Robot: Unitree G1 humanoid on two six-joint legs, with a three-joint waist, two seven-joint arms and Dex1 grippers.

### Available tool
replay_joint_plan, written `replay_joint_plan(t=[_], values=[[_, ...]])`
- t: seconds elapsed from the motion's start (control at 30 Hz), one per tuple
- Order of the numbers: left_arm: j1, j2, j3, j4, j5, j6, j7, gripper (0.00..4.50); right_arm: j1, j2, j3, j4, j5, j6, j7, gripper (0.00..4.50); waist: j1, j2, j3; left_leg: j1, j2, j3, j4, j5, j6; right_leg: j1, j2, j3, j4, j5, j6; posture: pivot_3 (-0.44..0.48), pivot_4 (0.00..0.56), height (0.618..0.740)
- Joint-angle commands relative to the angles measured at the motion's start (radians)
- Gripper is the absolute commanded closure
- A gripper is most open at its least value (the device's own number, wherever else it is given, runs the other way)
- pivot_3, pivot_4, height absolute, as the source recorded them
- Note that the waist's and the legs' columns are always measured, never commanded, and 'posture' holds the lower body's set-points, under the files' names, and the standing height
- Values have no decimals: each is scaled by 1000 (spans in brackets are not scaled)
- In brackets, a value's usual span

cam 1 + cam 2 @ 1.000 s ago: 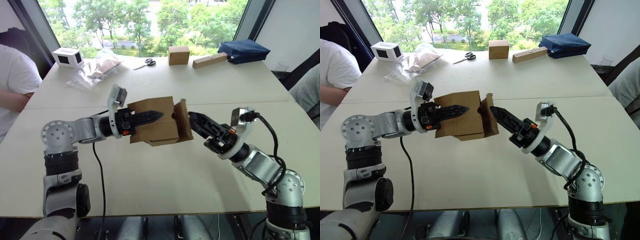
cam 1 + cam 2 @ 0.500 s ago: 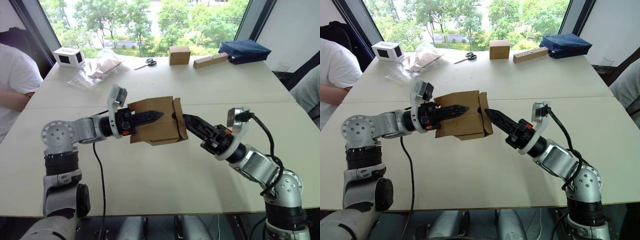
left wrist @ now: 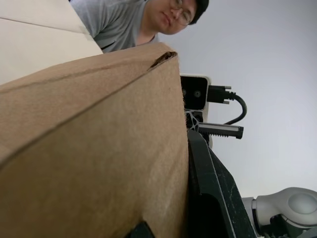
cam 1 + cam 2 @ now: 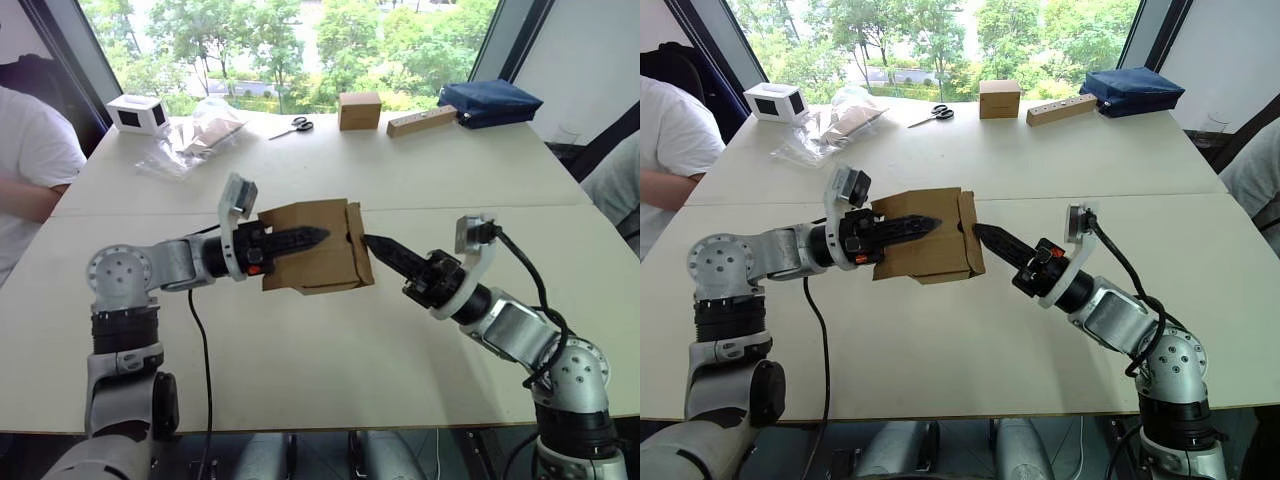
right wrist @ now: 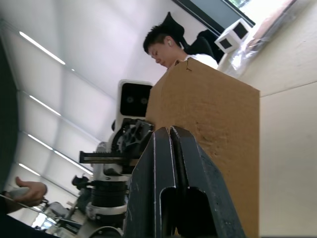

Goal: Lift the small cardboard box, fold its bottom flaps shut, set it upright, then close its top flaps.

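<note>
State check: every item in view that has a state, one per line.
Box: held off the table, end flaps on the right gripper's side pressed nearly flat.
Left gripper: shut on the box.
Right gripper: shut, tips against the box's flaps.
Scissors: lying closed on the table's far side.
Tan carton: closed, upright.
Plastic bag: crumpled, lying flat.
Blue pouch: closed.

Bright daylight from rear windows
</note>
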Motion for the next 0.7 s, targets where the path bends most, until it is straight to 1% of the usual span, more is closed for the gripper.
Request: replay_joint_plan(t=[0.03, 0.17, 0.2, 0.23, 0.37, 0.57, 0.7], values=[[-11, 7, 3, -25, -43, -15, -6, 4500, -8, -15, -14, -35, -38, -18, 15, 4479, 0, 0, 0, 0, 0, 0, 0, 0, 0, 0, 0, 0, 0, 0, 0, 0, 150, 740], [-10, 10, 1, -25, -46, -15, -5, 4500, 5, -18, -38, -21, -42, -26, 27, 4479, 0, 0, 0, 0, 0, 0, 0, 0, 0, 0, 0, 0, 0, 0, 0, 0, 150, 740], [-10, 10, 1, -25, -48, -15, -3, 4500, 7, -19, -41, -21, -37, -24, 33, 4005, 0, 0, 0, 0, 0, 0, 0, 0, 0, 0, 0, 0, 0, 0, 0, 0, 150, 740], [-9, 10, 0, -26, -49, -15, -2, 4500, 9, -21, -42, -22, -33, -23, 37, 3862, 0, 0, 0, 0, 0, 0, 0, 0, 0, 0, 0, 0, 0, 0, 0, 0, 150, 740], [-9, 10, -2, -27, -52, -17, 0, 4500, 10, -25, -36, -31, -46, -22, 38, 2321, 0, 0, 0, 0, 0, 0, 0, 0, 0, 0, 0, 0, 0, 0, 0, 0, 150, 740], [-10, 9, -2, -27, -56, -19, 7, 4500, 2, -8, -32, -23, -40, -32, 27, 2321, 0, 0, 0, 0, 0, 0, 0, 0, 0, 0, 0, 0, 0, 0, 0, 0, 150, 740], [-10, 11, -2, -28, -61, -21, 11, 4500, -16, 17, -62, -6, -3, -66, -6, 2321, 0, 0, 0, 0, 0, 0, 0, 0, 0, 0, 0, 0, 0, 0, 0, 0, 150, 740]])
